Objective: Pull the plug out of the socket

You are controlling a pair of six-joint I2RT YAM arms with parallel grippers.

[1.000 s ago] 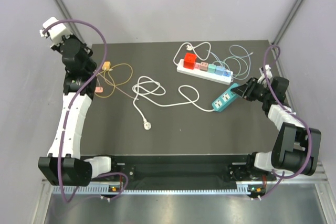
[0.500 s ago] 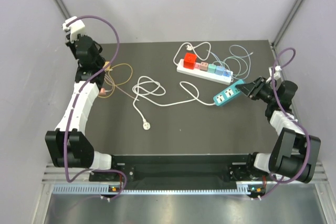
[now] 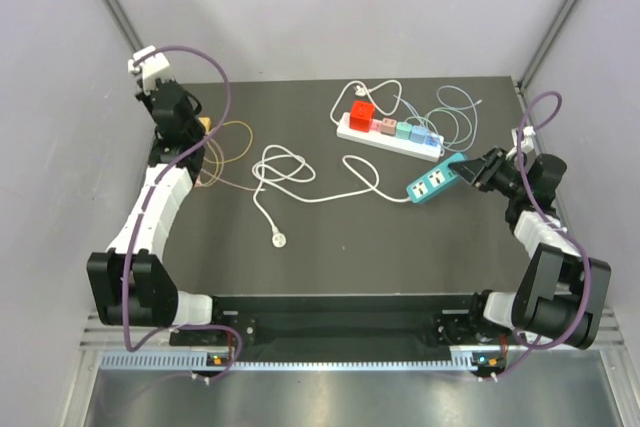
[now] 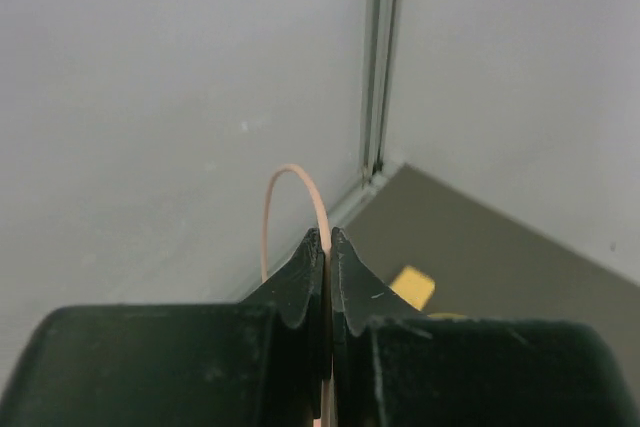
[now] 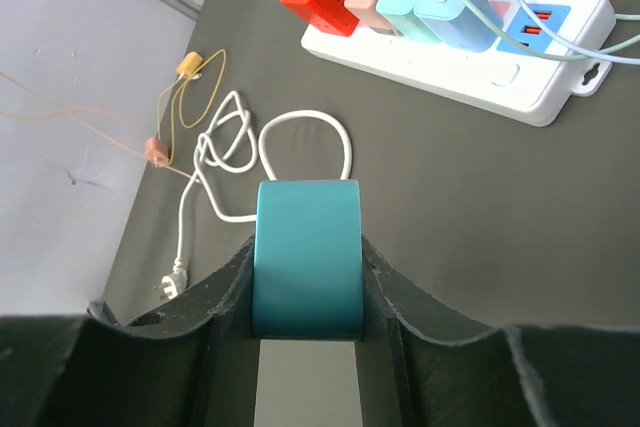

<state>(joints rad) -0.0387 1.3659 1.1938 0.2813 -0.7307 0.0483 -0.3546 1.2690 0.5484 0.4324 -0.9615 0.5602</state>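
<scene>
The right gripper (image 3: pixel 472 171), clamped on the teal socket strip (image 3: pixel 430 184), holds it beside the white power strip (image 3: pixel 390 137); the left gripper (image 4: pixel 328 242) pinches a pink cord (image 4: pixel 290 172), plug seemingly out.

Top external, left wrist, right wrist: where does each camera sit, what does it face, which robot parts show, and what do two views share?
Top external: above and behind the bases, looking down on the table; left arm and right arm show.
Left wrist: wrist-mounted, facing the wall corner; left gripper pinches a thin peach cable.
Right wrist: wrist-mounted, facing across the table; right gripper clamps the teal socket strip.
Shared: top external and right wrist show the white power strip.
</scene>
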